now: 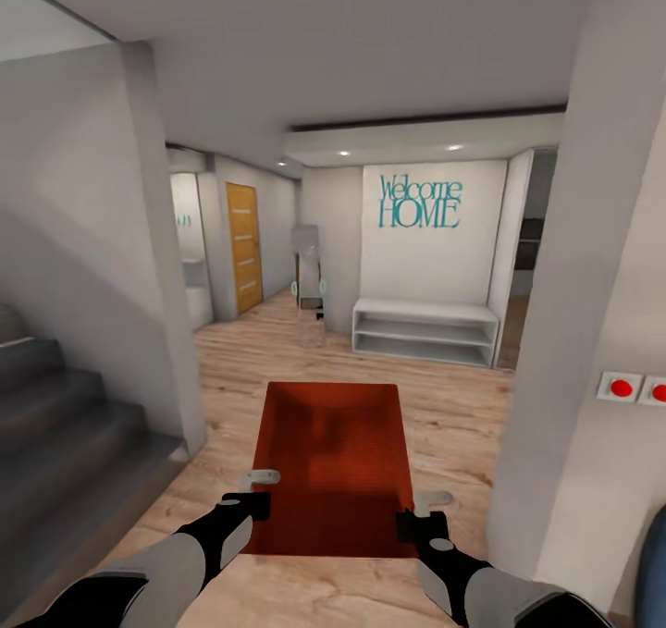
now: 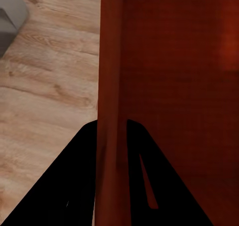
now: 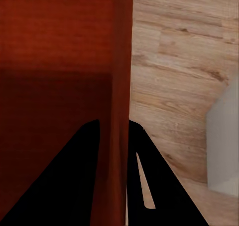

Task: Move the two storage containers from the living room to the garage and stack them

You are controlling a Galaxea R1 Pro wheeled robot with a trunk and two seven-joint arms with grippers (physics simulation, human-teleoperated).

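Both grippers, left [image 1: 259,503] & right [image 1: 410,524], pinch the storage container's [image 1: 338,461] side walls, carrying it through the hallway. Thin-wall grip could slip if I bump the pillar [image 1: 564,332].

Lettering, wall-mounted: "Welcome HOME" [image 1: 419,203], teal, in two lines, the upper in a thin serif hand with capital W, the lower in larger capitals. It stands on the white wall panel [image 1: 435,267] at the far end of the hall, above the low white shelf unit [image 1: 424,330].

No other readable text, number or brand: the two red round buttons [image 1: 622,387] on white plates on the near pillar carry no legible marking.
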